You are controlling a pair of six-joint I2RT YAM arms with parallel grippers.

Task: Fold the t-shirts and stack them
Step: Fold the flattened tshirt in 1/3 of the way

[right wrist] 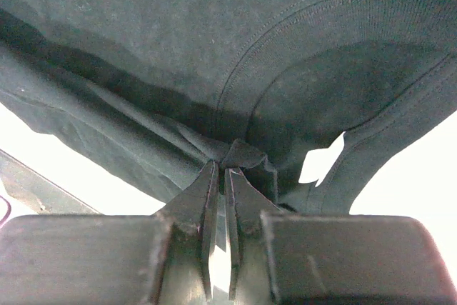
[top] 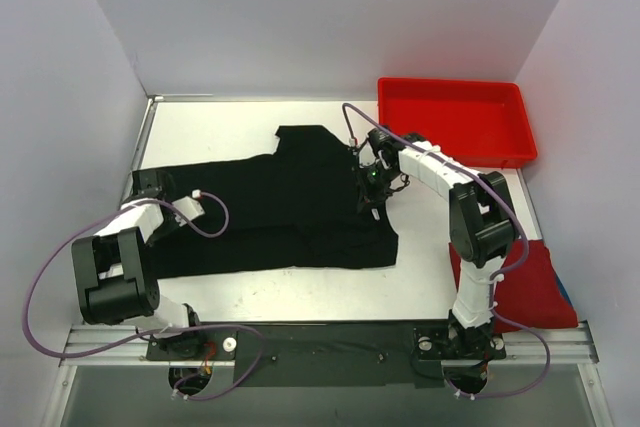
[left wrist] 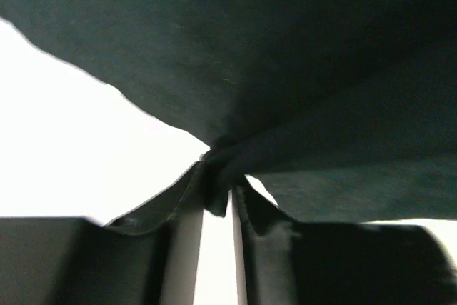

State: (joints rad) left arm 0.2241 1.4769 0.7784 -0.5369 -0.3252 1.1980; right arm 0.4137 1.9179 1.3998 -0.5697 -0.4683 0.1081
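The large black t-shirt (top: 290,207) lies spread across the middle of the white table. My left gripper (top: 150,190) is opening at its left edge; the left wrist view shows black cloth (left wrist: 285,69) still between the jaws (left wrist: 218,191). My right gripper (top: 372,185) is shut on the shirt's right side near the collar; the right wrist view shows a fold of cloth (right wrist: 246,155) clamped at the tips, with the neckline seam (right wrist: 300,55) above. The red t-shirt (top: 525,282) lies at the near right under my right arm.
A rigid red plastic tray (top: 455,122) stands at the back right. Grey walls close in the left, back and right sides. Purple cables loop by both arm bases. The table's front rail (top: 320,337) runs along the bottom.
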